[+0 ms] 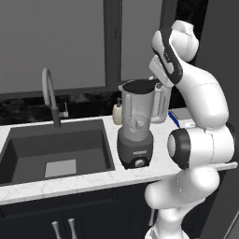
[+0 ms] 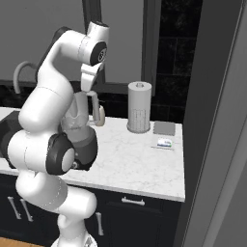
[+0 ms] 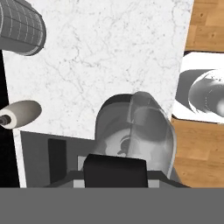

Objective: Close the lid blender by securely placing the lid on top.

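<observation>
The clear tapered blender jar on its dark grey base with a front knob [image 1: 136, 130] is stood on the white marble counter [image 2: 140, 159], just right of the dark sink [image 1: 56, 149]. A flat black round lid [image 1: 140, 86] is seen at the jar's mouth, with the white arm's gripper [image 1: 156, 84] at its right edge. Whether the jaws are clamped cannot be told. A small cream soap bottle [image 1: 117, 113] is placed behind the jar.
</observation>
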